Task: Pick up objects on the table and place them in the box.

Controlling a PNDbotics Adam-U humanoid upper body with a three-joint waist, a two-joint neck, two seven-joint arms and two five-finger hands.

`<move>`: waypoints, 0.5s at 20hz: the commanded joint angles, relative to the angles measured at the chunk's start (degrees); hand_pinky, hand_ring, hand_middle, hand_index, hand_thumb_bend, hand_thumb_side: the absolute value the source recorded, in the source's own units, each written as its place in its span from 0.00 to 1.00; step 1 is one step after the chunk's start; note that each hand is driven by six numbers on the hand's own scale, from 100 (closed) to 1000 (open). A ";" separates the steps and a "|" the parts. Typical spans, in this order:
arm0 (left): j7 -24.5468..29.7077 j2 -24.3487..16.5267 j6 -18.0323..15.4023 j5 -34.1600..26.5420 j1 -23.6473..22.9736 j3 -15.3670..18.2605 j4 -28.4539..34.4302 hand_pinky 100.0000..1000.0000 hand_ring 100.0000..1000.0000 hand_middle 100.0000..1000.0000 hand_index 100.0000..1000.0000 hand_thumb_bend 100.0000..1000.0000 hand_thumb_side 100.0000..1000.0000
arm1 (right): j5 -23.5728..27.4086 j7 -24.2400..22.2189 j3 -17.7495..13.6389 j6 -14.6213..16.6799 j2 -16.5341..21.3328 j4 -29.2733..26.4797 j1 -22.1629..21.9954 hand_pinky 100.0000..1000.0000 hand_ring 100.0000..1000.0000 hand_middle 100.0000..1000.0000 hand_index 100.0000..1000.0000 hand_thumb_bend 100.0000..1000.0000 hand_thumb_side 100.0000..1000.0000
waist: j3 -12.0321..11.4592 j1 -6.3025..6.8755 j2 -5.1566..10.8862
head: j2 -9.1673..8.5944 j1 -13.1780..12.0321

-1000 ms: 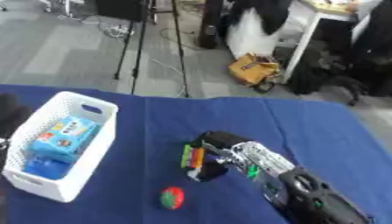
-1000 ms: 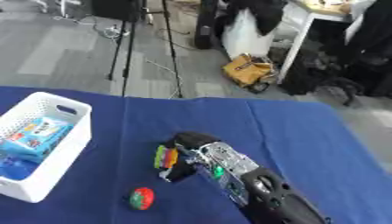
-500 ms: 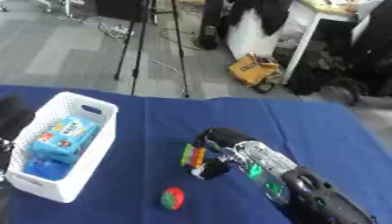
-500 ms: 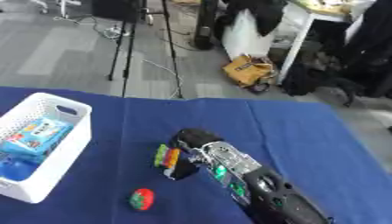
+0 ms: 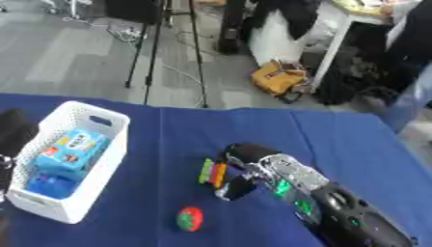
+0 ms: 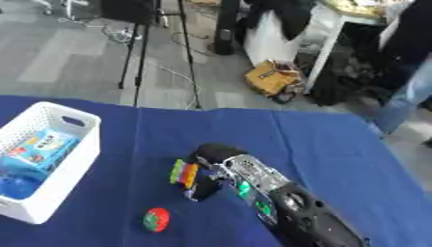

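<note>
Red-and-green ball (image 5: pixel 189 218): nearest to us, we see a small round thing lying on the blue tabletop (image 5: pixel 354 144), apart from the robot hand and below the striped object.
Right robot hand (image 5: pixel 240 172): our arm comes in from the lower right; the robot hand reaches toward the striped object, its dark thumb pointing down just beside it. The fingers are open, not curled round anything.
Striped object (image 5: pixel 212 172): a small block of coloured bands, green, yellow and red, standing on the cloth, right against our right robot hand's fingertip side.
White basket (image 5: pixel 110 144): on our left, a perforated white box resting on the tabletop, well apart from the striped object.
Basket contents: a light blue carton (image 5: pixel 74 149) lies tilted inside, with a darker blue thing (image 5: pixel 49 185) at the near end.
Left robot hand (image 5: pixel 13 132): only a dark shape at the left edge, beside the basket; we cannot tell its state.
Beyond the tabletop: grey floor, black tripod legs (image 5: pixel 156 48) and a yellow bag (image 5: pixel 278 77).
</note>
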State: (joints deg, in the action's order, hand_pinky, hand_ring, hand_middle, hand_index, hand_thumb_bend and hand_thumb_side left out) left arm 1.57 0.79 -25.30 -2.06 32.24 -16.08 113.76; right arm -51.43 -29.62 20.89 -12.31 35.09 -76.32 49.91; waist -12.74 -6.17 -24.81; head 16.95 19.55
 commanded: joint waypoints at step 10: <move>0.41 0.14 0.13 -0.56 0.17 -0.32 0.83 0.94 0.89 0.87 0.85 0.00 1.00 | 0.08 0.81 -0.64 -0.74 1.74 -1.42 1.19 0.99 0.94 0.66 0.77 0.42 0.53 | -0.04 -0.03 1.26 | -0.52 0.41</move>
State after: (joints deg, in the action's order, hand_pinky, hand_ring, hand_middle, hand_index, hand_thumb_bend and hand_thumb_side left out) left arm 1.79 0.81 -25.14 -2.49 32.14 -16.09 113.76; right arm -51.39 -29.05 20.89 -12.82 35.09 -76.63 49.94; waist -12.85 -6.44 -24.81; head 16.94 19.86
